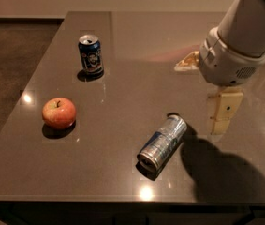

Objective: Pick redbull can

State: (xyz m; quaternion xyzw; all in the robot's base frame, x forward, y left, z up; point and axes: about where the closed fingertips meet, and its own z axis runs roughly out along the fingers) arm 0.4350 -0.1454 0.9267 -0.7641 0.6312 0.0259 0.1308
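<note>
Dark tabletop (132, 55): redbull can (162, 143) lying near front edge, gripper (222, 116) hovering just right, jaws open.

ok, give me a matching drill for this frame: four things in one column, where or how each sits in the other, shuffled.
Things
1. redbull can
2. dark blue can
3. apple
4. gripper

Place or state
A. standing upright, far left part of the table
B. hanging above the table, right of everything else
C. lying on its side, towards the front edge
D. red, sitting near the left edge

Pairs: 1-C, 2-A, 3-D, 4-B
</note>
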